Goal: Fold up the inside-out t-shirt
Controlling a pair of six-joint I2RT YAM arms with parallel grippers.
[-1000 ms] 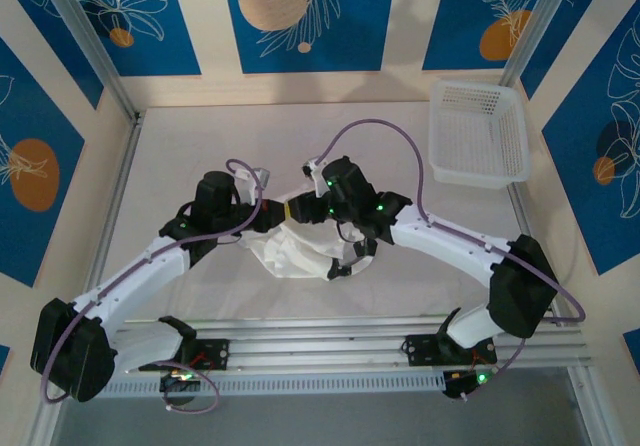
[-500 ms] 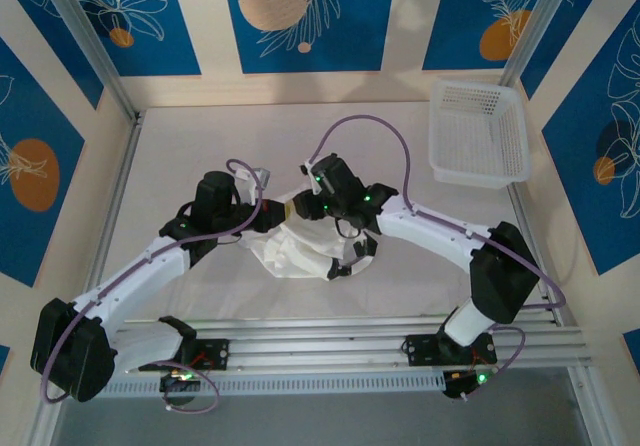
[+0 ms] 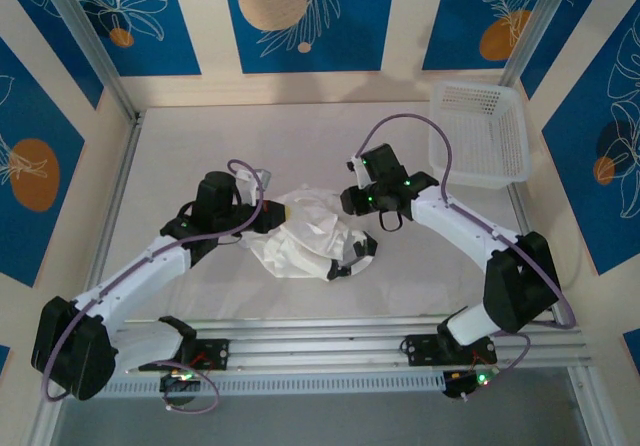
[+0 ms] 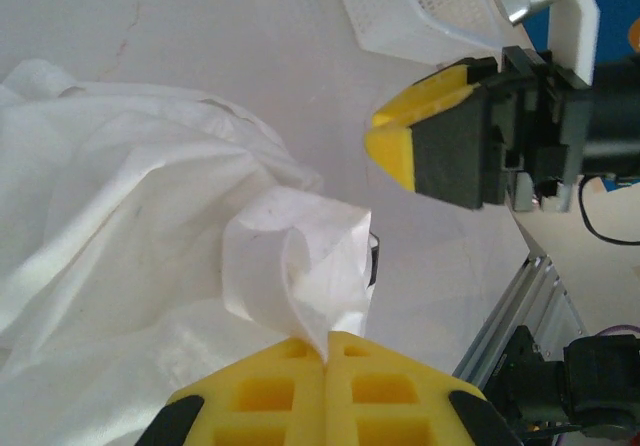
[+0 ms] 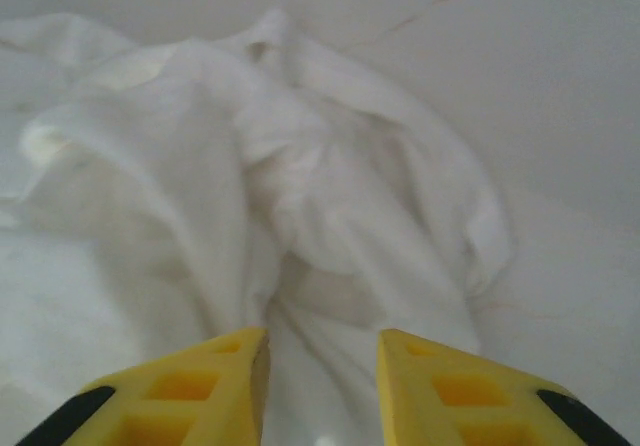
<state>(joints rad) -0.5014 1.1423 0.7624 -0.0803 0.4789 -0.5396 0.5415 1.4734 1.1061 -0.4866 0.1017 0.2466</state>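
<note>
The white t-shirt lies crumpled in a heap at the middle of the table, with a dark mark at its near right edge. My left gripper sits at the heap's left side, shut on a pinched fold of the t-shirt; the fabric rises from between its yellow fingertips. My right gripper hovers just right of the heap, facing it. Its jaws stand apart, open, with the wrinkled t-shirt in front of them and nothing gripped. The left wrist view shows a yellow right fingertip.
A white lattice basket stands at the back right of the table, and its corner shows in the left wrist view. Aluminium rails run along the near edge by the arm bases.
My right gripper has drawn back to the right, off the top of the shirt, uncovering the heap's middle. The left gripper stays shut on the same fold.
</note>
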